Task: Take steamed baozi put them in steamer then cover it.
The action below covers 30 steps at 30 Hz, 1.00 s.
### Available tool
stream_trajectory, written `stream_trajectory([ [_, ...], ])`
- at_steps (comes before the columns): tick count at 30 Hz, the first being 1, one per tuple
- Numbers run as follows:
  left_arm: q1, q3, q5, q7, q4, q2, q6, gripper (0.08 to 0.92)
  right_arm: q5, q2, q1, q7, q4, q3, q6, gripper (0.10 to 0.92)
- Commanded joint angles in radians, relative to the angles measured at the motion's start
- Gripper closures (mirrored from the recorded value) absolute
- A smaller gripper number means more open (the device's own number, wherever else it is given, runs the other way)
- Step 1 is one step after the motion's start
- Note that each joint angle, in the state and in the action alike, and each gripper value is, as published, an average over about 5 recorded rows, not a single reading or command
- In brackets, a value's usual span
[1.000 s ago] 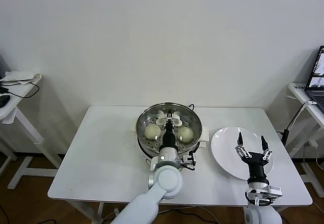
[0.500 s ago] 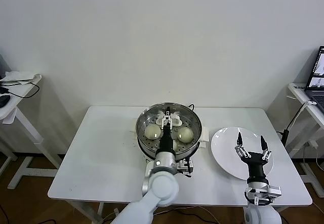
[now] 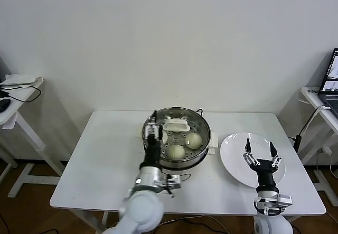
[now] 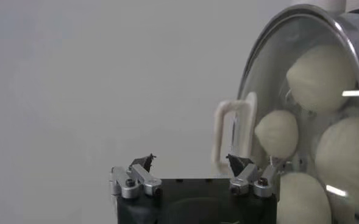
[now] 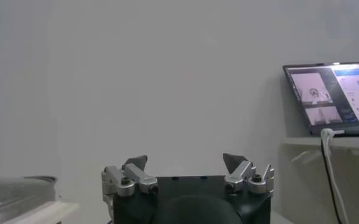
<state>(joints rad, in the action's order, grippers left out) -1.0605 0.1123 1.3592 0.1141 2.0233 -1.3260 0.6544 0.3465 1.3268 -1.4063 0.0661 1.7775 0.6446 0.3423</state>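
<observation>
The steamer (image 3: 206,130) stands at the middle of the white table, with the clear glass cover (image 3: 176,125) lying on it, white handle up. Several cream-white baozi (image 3: 176,151) show through the glass. In the left wrist view the cover (image 4: 301,36), its handle (image 4: 234,131) and the baozi (image 4: 321,76) lie just past the jaws. My left gripper (image 3: 153,127) (image 4: 191,163) hangs open at the steamer's left rim, holding nothing. Over the white plate (image 3: 235,149), my right gripper (image 3: 259,148) (image 5: 185,161) is open and empty.
A white side table (image 3: 21,83) with cables stands at the far left. At the far right a laptop (image 3: 332,65) (image 5: 331,97) sits on another stand. The steamer's white base (image 3: 212,149) peeks out toward the plate.
My left gripper opened, let go of the cover's handle and drew back to the steamer's left rim. The cover stays on the steamer. The right arm has barely moved.
</observation>
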Motion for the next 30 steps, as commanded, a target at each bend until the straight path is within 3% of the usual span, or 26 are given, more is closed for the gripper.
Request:
stream_trajectory([
  [1, -0.298, -0.43, -0.672, -0.322, 0.286, 0.031, -0.255, 0.177, -0.001, 0.0, -0.006, 0.002, 0.026, -0.001, -0.016, 0.203],
  [6, -0.404, -0.659, -1.101, -0.294, 0.286, 0.001, -0.383, 0.177, 0.004, -0.004, -0.014, -0.005, 0.075, 0.006, -0.079, 0.203],
  [13, -0.455, -0.862, -1.289, -0.186, 0.169, -0.054, -0.569, 0.177, 0.007, -0.011, -0.017, -0.015, 0.143, 0.013, -0.149, 0.203],
  [30, -0.548, -0.83, -1.287, -0.153, 0.146, -0.109, -0.688, 0.177, 0.014, -0.009, -0.036, -0.02, 0.195, 0.009, -0.16, 0.203],
])
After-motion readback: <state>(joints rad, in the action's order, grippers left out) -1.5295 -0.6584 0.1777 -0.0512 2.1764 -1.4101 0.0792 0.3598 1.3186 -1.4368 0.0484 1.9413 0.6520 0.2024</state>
